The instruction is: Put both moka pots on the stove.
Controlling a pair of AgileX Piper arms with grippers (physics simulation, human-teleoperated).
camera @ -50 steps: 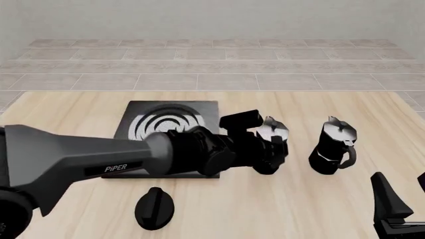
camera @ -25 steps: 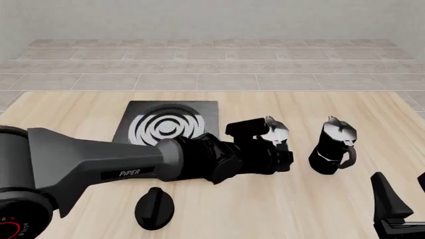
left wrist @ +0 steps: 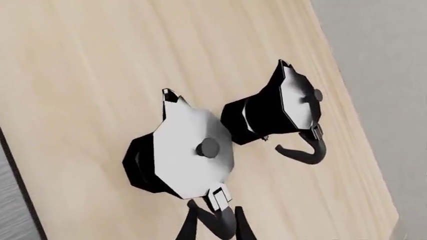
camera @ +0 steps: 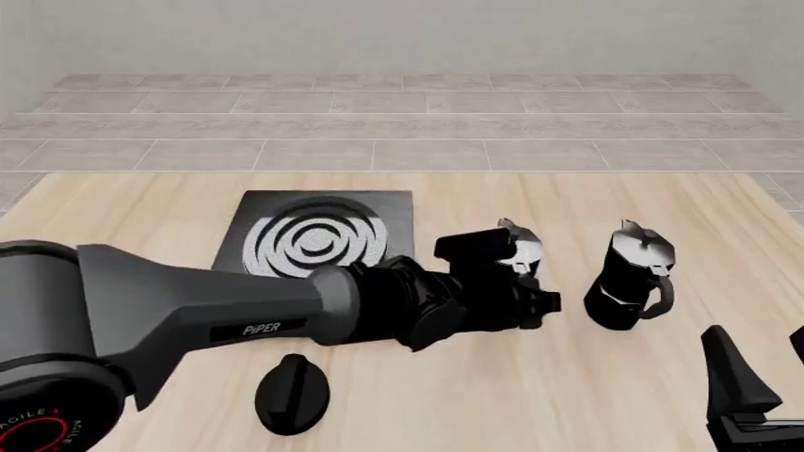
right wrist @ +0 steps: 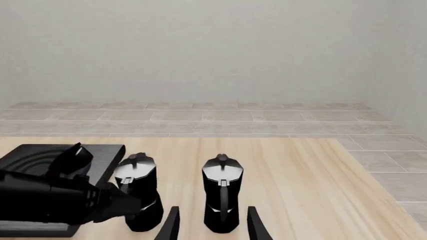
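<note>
Two black moka pots stand on the wooden table to the right of the stove (camera: 320,240). The left moka pot (camera: 515,245) shows its silvery lid (left wrist: 193,152) in the left wrist view. My left gripper (left wrist: 216,221) sits at that pot's looped handle, one finger pressed to each side of it; in the front view this gripper (camera: 538,299) is low beside the pot. The right moka pot (camera: 632,278) stands alone. My right gripper (right wrist: 212,215) is open, well short of it, near the table's front right corner (camera: 760,367).
A flat black oval knob (camera: 292,394) lies in front of the stove near the table's front edge. My left arm (camera: 251,315) crosses the stove's front edge. The two pots stand about a pot's width apart.
My left arm has slid further to the right, bringing its gripper in around the left pot's handle. Both pots and the right gripper stay where they were.
</note>
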